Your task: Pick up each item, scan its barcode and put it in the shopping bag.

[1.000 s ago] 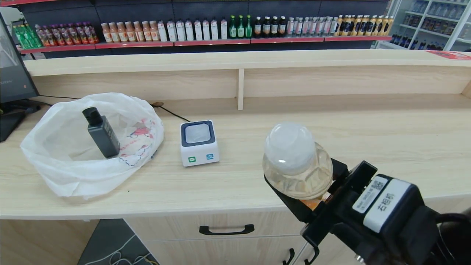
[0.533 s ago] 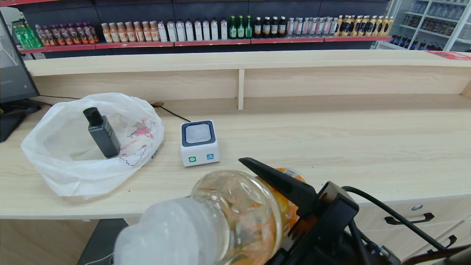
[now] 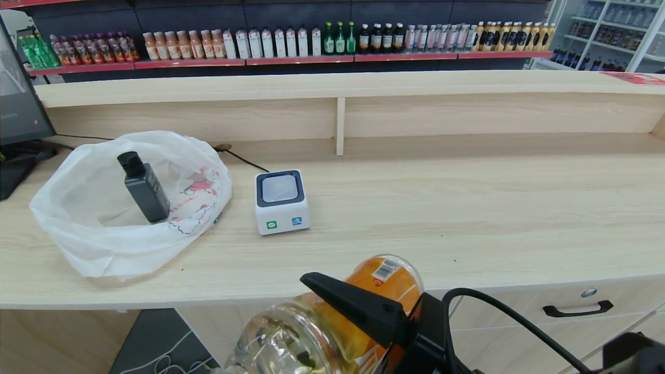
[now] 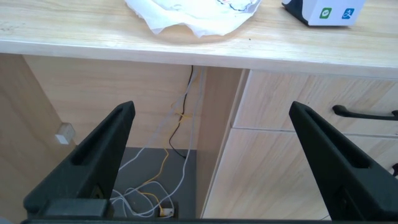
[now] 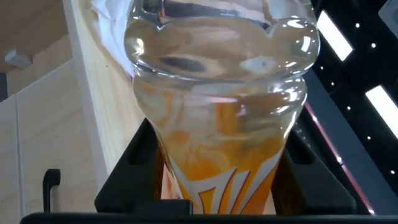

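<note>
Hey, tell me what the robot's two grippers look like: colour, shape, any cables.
Both are matte black. The left gripper has two long, flat fingers that narrow like wedges toward their tips, with a shallow step along each. The right gripper has the same black tapered fingers, and a black cable loops out from behind its housing.

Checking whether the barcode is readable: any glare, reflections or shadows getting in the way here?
Head view: the barcode label on the bottle faces up, evenly lit, no glare; soft shadow beneath the shopping bag. Right wrist view: bright highlights streak the bottle's clear shoulder. Left wrist view: dim under the counter.
</note>
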Available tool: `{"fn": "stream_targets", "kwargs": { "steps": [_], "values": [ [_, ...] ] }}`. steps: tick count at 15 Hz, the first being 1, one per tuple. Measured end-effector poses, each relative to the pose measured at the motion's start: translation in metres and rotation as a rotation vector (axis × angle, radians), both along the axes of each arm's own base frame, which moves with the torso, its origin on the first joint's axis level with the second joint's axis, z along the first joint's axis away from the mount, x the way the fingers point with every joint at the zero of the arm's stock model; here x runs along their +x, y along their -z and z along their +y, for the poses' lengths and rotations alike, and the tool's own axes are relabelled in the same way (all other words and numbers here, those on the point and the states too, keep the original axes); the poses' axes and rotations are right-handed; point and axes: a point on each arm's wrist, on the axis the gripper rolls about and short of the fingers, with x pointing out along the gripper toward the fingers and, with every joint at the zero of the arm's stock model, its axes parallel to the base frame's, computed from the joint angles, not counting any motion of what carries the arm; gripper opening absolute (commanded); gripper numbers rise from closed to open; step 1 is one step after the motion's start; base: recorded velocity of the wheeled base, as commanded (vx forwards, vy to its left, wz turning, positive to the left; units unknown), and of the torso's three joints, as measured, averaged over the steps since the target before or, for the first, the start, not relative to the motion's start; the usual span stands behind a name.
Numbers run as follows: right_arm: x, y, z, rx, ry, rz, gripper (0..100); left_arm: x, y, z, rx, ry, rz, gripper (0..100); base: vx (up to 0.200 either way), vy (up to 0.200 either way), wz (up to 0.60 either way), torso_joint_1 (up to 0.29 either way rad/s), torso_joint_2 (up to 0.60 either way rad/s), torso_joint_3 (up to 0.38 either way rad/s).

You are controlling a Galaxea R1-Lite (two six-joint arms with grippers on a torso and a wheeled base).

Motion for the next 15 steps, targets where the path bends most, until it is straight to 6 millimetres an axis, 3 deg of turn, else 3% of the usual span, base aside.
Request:
{"fn": "stream_targets", "kwargs": {
  "steps": [4,7,11,15],
  "values": [
    [-0.005,-0.010,0.001,0.011,-0.019,-0.062,0,0.000,0.000,0.000,0.000,0.000,0.000,100,0.000,0.000,0.00,0.000,0.00,0.000],
    [-0.011,-0.015,0.001,0.021,-0.133,-0.101,0,0.000,0.000,0.000,0.000,0.000,0.000,100,0.000,0.000,0.00,0.000,0.00,0.000],
    [-0.016,-0.028,-0.009,0.047,-0.141,-0.164,0,0.000,0.000,0.000,0.000,0.000,0.000,100,0.000,0.000,0.00,0.000,0.00,0.000],
    [-0.045,-0.023,-0.027,-0.001,-0.099,-0.182,0,0.000,0.000,0.000,0.000,0.000,0.000,100,0.000,0.000,0.00,0.000,0.00,0.000]
  ]
}}
